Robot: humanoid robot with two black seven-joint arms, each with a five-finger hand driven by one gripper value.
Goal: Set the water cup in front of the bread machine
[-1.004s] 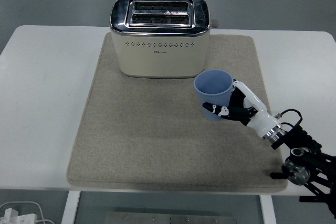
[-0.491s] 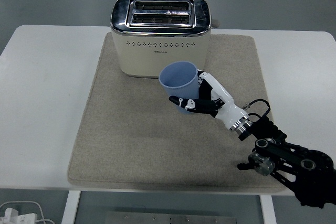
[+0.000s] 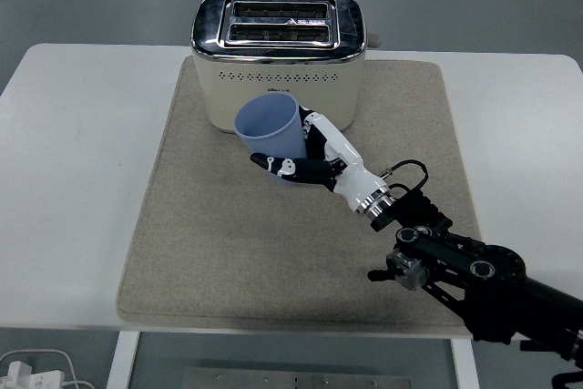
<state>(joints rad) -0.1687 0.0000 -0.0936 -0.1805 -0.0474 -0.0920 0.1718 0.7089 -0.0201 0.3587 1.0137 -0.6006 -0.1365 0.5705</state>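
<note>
A light blue water cup [image 3: 270,129] is held upright just in front of the cream and chrome bread machine [image 3: 277,63], slightly left of its middle. My right hand [image 3: 305,158] is shut on the cup from the right side, fingers wrapped around its lower body. The black right arm [image 3: 465,271] reaches in from the bottom right corner across the mat. I cannot tell whether the cup's base touches the mat. The left arm is out of view.
A beige felt mat [image 3: 228,234] covers the middle of the white table [image 3: 73,152], and the bread machine stands at its far edge. White cables and a plug [image 3: 27,371] lie below the table's near left edge.
My right hand has carried the cup leftward across the mat, from the right side to a spot directly before the bread machine. The arm has reached further in.
</note>
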